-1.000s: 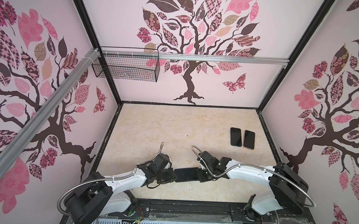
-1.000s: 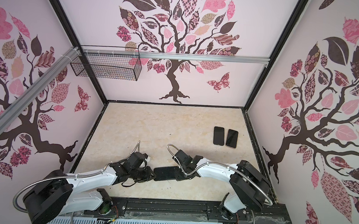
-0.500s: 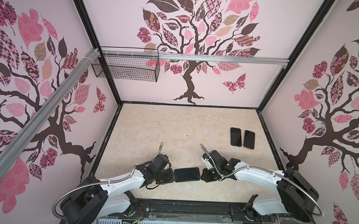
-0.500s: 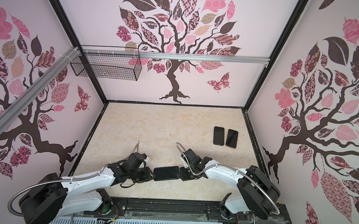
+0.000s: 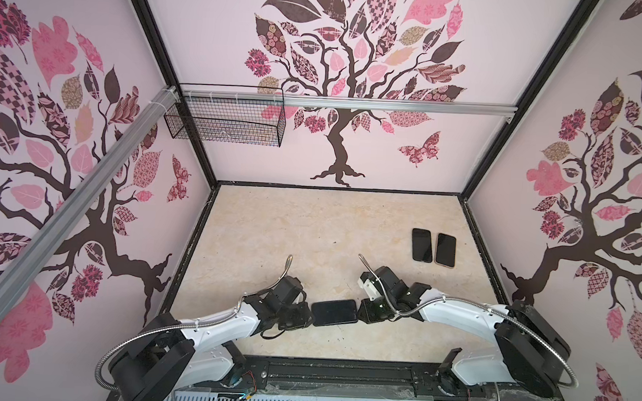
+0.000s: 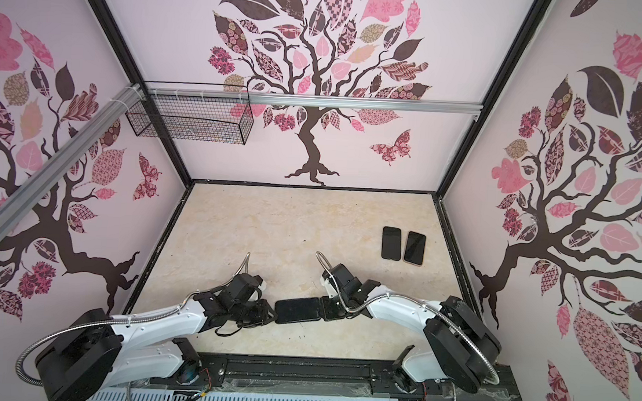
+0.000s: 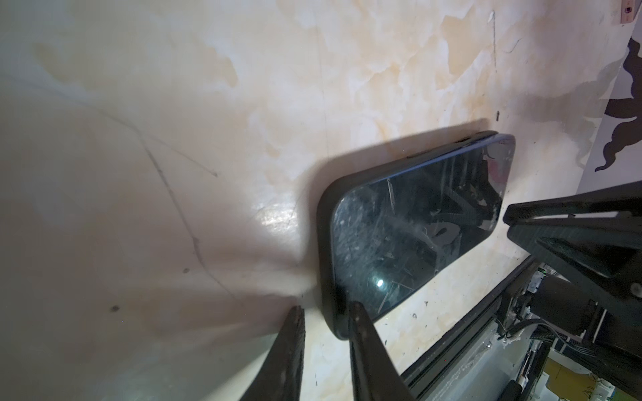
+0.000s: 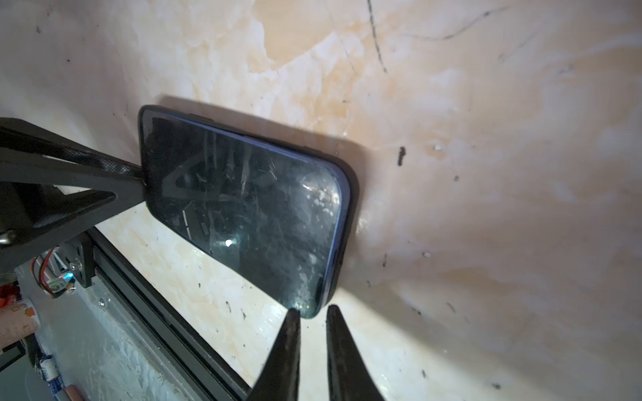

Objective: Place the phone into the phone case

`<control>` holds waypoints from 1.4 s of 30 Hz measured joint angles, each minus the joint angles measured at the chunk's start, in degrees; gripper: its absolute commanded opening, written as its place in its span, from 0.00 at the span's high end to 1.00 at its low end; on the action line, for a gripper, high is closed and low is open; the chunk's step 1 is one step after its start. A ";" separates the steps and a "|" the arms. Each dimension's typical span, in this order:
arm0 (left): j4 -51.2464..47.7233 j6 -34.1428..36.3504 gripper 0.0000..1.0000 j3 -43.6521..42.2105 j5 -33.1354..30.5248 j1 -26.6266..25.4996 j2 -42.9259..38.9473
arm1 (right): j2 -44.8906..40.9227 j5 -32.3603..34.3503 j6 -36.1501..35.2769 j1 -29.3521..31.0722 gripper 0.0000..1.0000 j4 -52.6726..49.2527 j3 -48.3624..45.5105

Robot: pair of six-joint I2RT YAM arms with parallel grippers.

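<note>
A black phone [image 5: 334, 312] [image 6: 298, 311] lies screen up on the marble table, set in a black phone case [image 7: 324, 243] whose rim wraps its edges. The phone's blue side [image 8: 336, 222] shows just inside the rim. My left gripper [image 5: 306, 316] [image 7: 326, 308] is at the left end, jaws a little apart, the case's corner between them with a gap on one side. My right gripper [image 5: 361, 313] [image 8: 313, 309] is at the right end, jaws a little apart, the case's corner between the tips.
Two more dark phones [image 5: 422, 245] [image 5: 445, 249] lie side by side at the right of the table. A wire basket [image 5: 223, 121] hangs on the back rail. The black base rail [image 5: 339, 370] runs along the table's front edge, close to both arms.
The right wrist has shifted a little to the right. The phone in its case stays between the two grippers, barely moved. The left arm holds its place.
</note>
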 measured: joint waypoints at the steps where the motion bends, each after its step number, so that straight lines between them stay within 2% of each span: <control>1: 0.22 0.04 0.76 0.17 0.04 -0.02 0.39 | 0.13 -0.15 0.02 -0.13 0.83 0.31 0.00; 16: 2.08 0.15 0.84 0.90 0.81 0.02 2.73 | 3.04 -3.43 0.15 -1.68 0.90 2.64 -0.35; 42: 2.89 -0.28 0.85 1.05 3.50 1.25 4.90 | 6.03 -10.47 1.77 -4.83 0.91 4.13 -0.39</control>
